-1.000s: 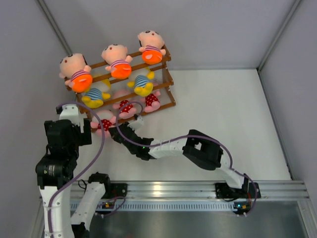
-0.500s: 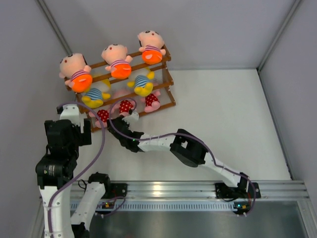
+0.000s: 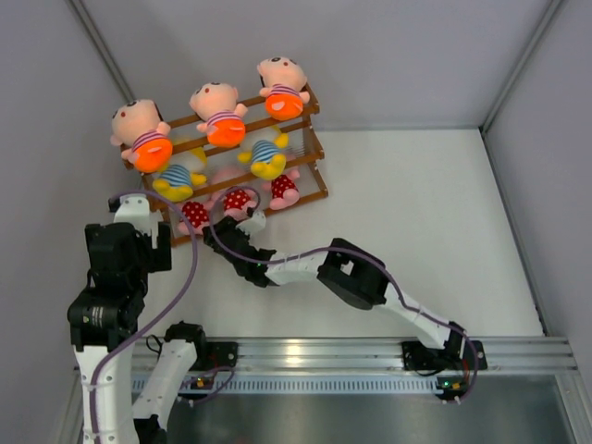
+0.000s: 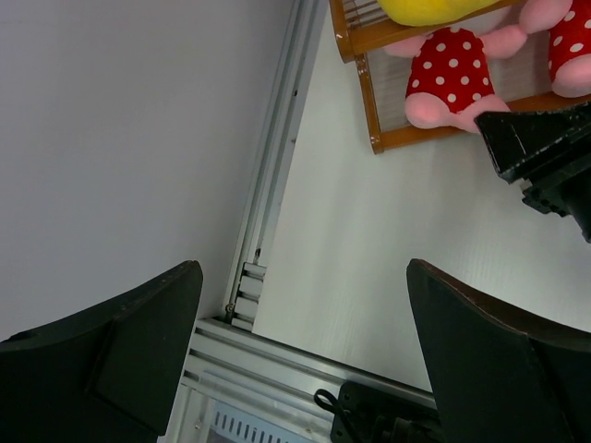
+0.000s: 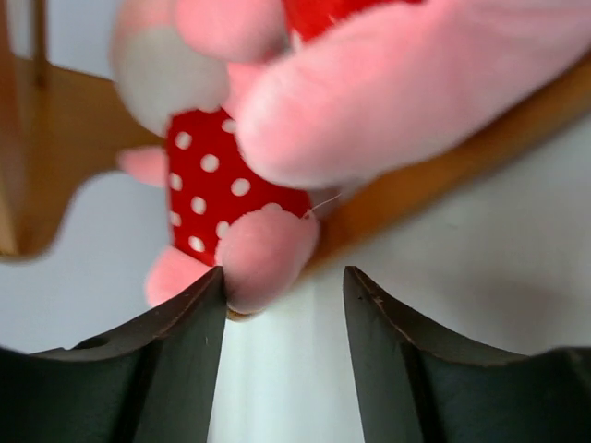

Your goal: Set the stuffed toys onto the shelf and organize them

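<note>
One pink doll [image 5: 217,194] in a red polka-dot dress lies on the shelf's [image 5: 443,175] lowest tier. Its foot sits at eleven o'clock of the right gripper [image 5: 284,277], whose jaws are parted, gripping nothing. The left gripper [image 4: 305,351] gapes wide, empty.

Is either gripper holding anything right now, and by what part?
Nothing is held. The right gripper is open, a pink doll's foot beside one finger; the left gripper is open, empty.
</note>
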`<action>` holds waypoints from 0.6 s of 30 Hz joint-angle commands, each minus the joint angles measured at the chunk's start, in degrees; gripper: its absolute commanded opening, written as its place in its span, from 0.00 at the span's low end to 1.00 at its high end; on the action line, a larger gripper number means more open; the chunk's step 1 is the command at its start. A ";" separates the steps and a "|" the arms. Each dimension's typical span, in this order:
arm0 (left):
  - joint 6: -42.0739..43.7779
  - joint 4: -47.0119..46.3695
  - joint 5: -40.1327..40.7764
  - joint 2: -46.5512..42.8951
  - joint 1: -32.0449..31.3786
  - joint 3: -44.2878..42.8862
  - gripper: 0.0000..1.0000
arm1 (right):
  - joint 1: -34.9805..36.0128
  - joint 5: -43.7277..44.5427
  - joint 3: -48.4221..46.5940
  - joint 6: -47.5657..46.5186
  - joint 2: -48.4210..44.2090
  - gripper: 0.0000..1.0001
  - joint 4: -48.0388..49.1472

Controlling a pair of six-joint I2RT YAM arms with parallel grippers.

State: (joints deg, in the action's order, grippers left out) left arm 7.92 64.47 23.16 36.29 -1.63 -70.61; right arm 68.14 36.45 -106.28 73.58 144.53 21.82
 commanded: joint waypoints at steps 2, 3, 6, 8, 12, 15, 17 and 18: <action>0.43 -2.77 -1.01 1.15 -0.22 -0.49 0.98 | 1.29 -1.21 8.87 -12.03 -12.06 0.55 12.42; 0.34 -2.68 -1.10 1.15 -0.22 -0.58 0.98 | 1.73 -0.16 10.11 -15.19 -13.73 0.56 13.67; 0.43 -2.68 -0.75 1.24 -0.22 -0.76 0.98 | 3.66 1.43 15.74 -26.10 -19.27 0.56 20.85; 0.51 -2.77 0.13 1.24 -0.13 -0.85 0.98 | 4.63 1.87 19.16 -31.99 -22.00 0.55 24.91; 0.43 -2.85 1.10 1.24 0.05 -0.93 0.98 | 4.55 1.44 16.55 -40.26 -22.45 0.57 27.04; 0.51 -2.77 1.19 1.41 0.13 -1.11 0.98 | 4.20 -0.76 11.37 -44.22 -20.17 0.63 27.31; 0.69 -2.86 0.93 1.41 0.13 -1.11 0.98 | 3.41 -1.47 6.21 -43.44 -17.62 0.63 23.54; 0.69 -2.77 0.92 1.32 0.13 -1.11 0.98 | 2.71 -1.47 4.43 -41.78 -17.01 0.63 21.27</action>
State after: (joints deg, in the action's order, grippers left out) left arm 8.45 64.45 23.44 37.28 -1.61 -70.61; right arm 72.20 36.03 -95.70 34.61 125.34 44.38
